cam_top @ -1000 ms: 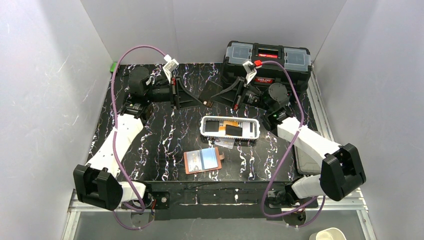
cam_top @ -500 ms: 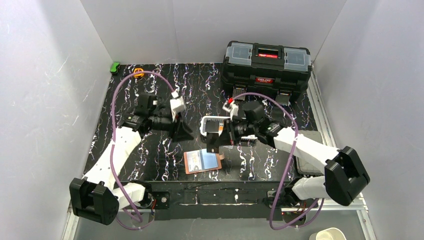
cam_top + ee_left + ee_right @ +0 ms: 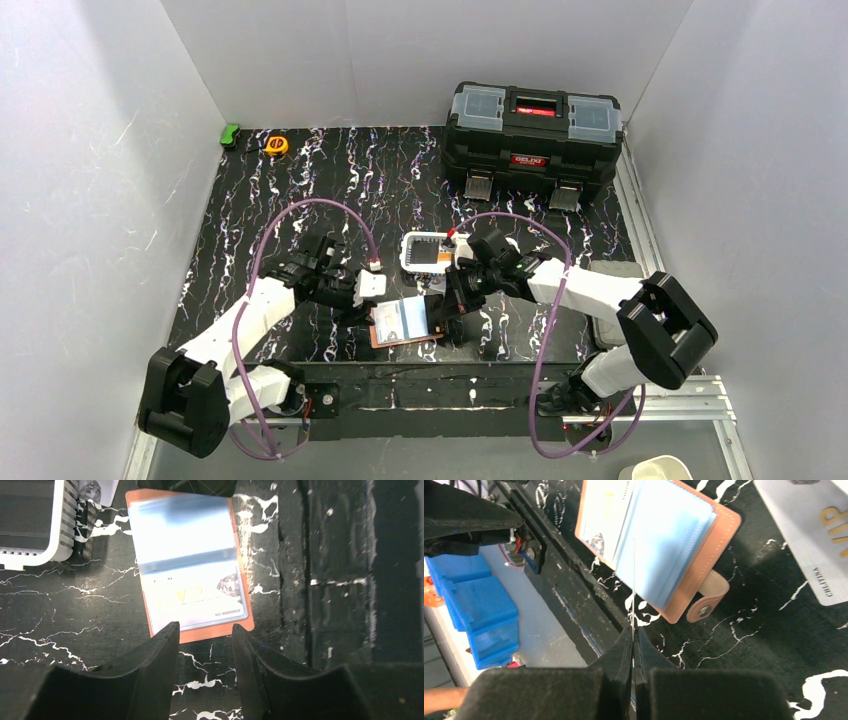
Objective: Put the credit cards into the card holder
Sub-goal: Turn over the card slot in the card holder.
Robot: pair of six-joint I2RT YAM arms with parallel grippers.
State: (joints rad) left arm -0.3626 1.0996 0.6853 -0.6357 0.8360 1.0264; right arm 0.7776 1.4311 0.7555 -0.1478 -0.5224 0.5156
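The left tool (image 3: 204, 630) sits half open, empty, beside the card holder (image 3: 192, 580). The right tool (image 3: 633, 630) pinches a credit card (image 3: 634, 580) above it.

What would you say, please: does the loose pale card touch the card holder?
Apart: right wrist view shows table between loose pale card and card holder.

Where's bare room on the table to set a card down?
Bare: far strip between tape measure and toolbox; left side of the table. Crowded: near centre, left gripper and right gripper, gripping a credit card, flank the card holder, basket just behind.
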